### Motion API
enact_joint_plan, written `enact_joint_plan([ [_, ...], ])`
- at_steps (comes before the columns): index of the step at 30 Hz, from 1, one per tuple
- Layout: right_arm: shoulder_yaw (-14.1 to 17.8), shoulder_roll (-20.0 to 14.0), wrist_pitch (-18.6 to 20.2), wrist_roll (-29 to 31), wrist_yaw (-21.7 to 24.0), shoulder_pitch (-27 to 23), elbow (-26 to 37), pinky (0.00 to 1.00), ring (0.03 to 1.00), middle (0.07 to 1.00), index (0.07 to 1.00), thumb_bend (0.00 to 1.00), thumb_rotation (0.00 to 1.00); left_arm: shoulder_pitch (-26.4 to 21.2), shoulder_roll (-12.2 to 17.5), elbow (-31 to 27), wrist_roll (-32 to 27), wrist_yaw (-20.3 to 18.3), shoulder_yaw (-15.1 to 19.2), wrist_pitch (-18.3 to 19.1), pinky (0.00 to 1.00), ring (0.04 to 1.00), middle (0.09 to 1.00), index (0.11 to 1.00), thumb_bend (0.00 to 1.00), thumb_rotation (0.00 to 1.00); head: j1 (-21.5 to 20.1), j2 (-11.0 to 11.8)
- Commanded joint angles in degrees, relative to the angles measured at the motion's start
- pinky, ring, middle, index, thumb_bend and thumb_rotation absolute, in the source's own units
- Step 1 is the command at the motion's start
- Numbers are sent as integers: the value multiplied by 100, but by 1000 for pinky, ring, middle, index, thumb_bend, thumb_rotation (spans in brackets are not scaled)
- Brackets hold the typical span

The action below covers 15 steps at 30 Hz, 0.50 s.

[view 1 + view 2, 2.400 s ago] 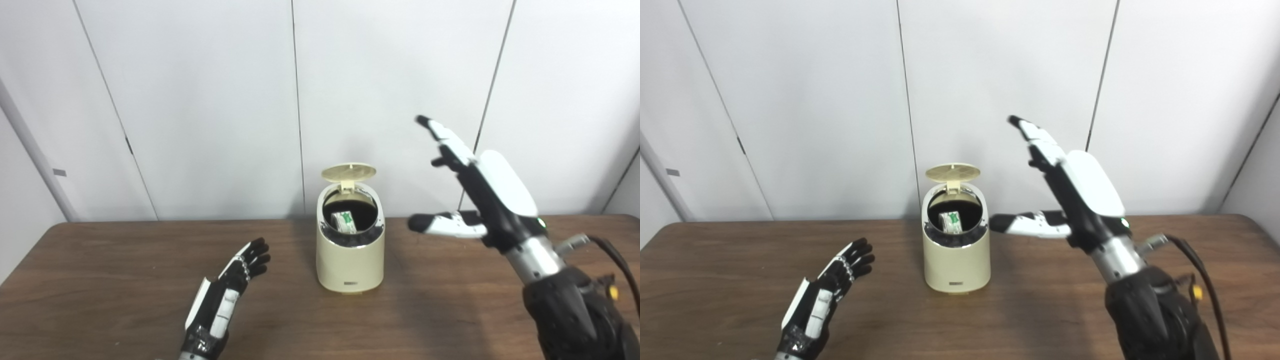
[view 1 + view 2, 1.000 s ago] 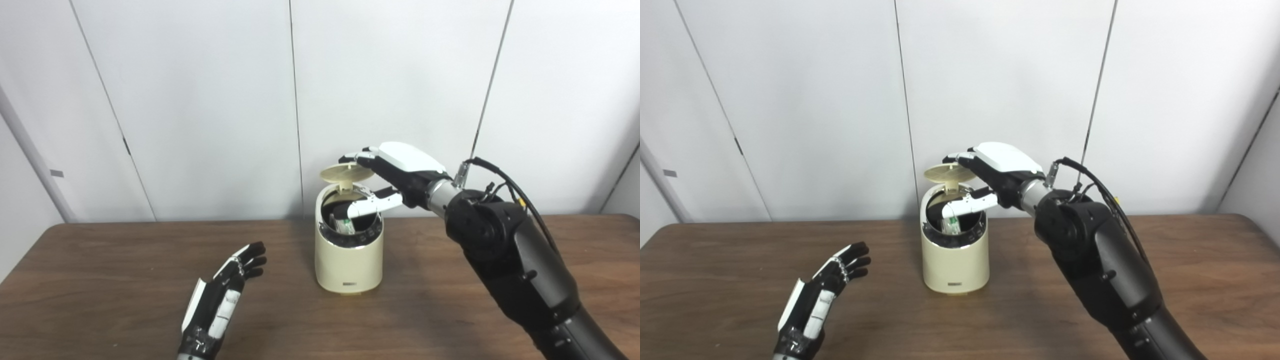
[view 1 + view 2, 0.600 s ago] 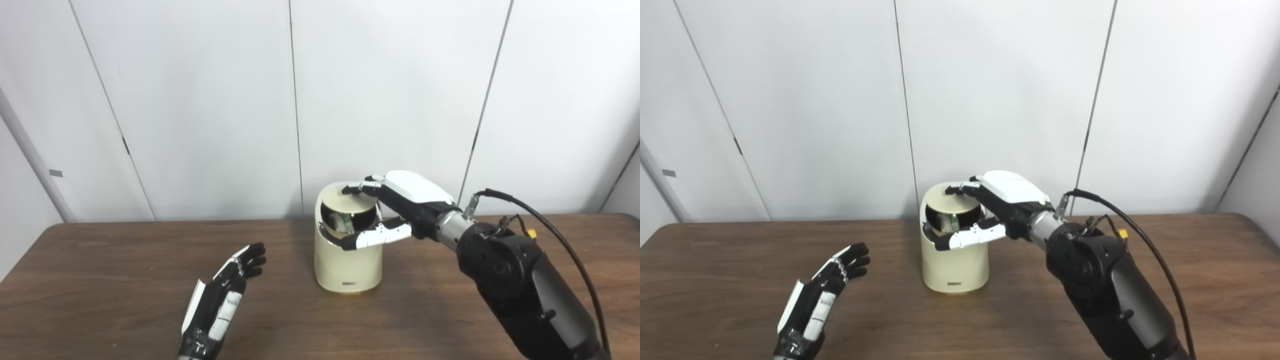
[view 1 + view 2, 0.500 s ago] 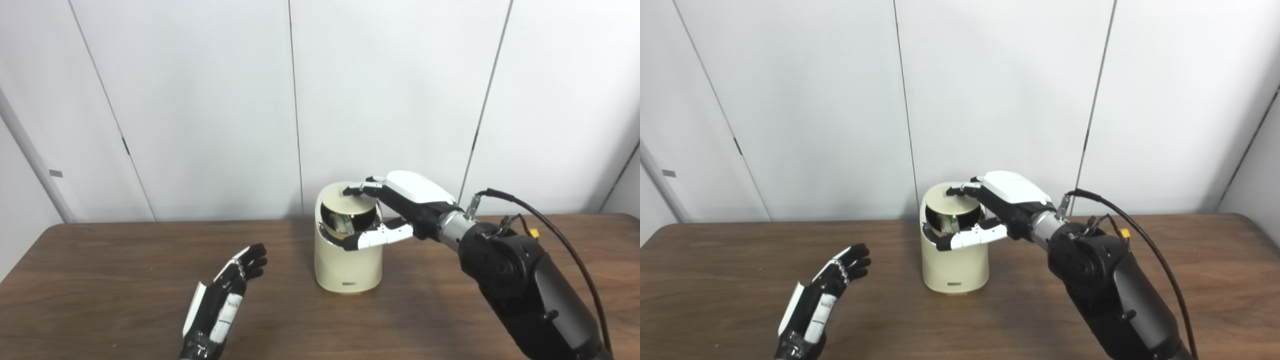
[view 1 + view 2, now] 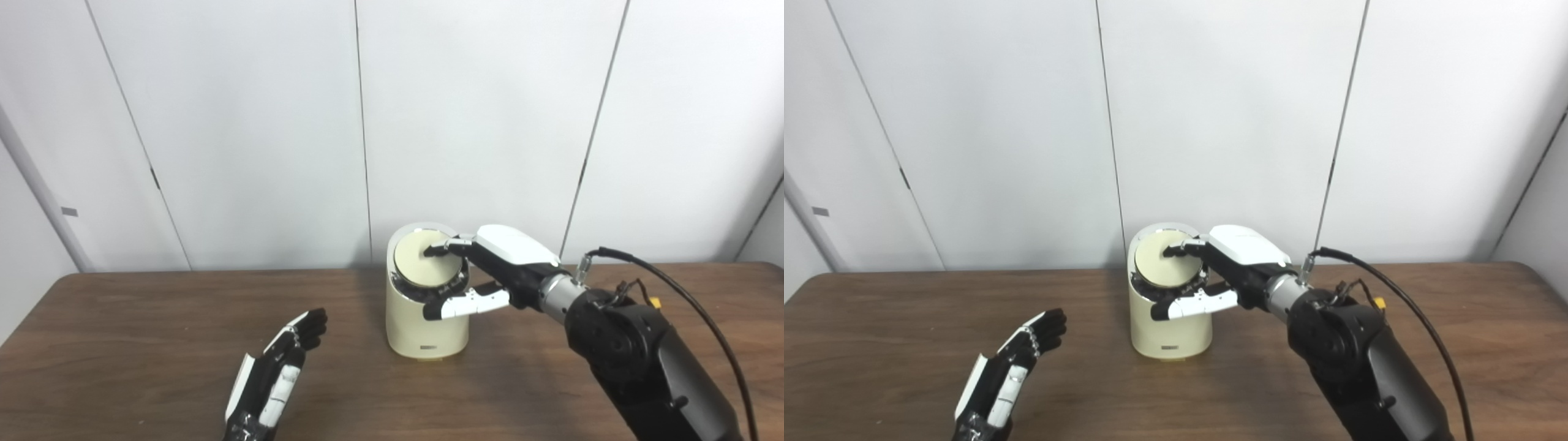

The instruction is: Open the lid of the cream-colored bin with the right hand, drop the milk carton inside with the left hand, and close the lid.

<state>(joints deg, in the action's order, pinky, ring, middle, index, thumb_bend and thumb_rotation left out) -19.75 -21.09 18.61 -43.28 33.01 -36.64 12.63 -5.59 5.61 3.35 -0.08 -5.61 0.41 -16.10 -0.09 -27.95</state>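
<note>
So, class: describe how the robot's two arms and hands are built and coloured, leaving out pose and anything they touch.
The right hand has a glossy white back shell, black fingers with white segments, a white thumb with a black tip, and a silver wrist ring. Its arm is bulky matte black, with a black cable looping over it and a small yellow connector. The left hand is black with white panels.

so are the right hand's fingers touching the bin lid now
Touching. In the left eye view the right hand has its fingertips pressed onto the lid, which sits flat in the cream-colored bin; no gap shows.
</note>
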Motion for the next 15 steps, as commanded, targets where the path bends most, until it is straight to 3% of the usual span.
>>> enact_joint_plan([
  [1,39,-79,-87,16,-34,-57,121,911,924,831,828,920,940,-49,-19,-190,47,73,10,-4,857,861,865,870,731,914,1,-10],
  [8,-26,-26,-160,-222,-269,175,32,922,929,874,854,871,877,-68,-37,-170,150,149,-13,-37,852,853,863,868,713,915,40,-26],
  [15,-425,-158,-361,-1389,-587,344,-93,985,956,925,901,829,827,-77,-26,-168,208,143,-46,-58,855,862,865,869,700,920,52,-39],
])
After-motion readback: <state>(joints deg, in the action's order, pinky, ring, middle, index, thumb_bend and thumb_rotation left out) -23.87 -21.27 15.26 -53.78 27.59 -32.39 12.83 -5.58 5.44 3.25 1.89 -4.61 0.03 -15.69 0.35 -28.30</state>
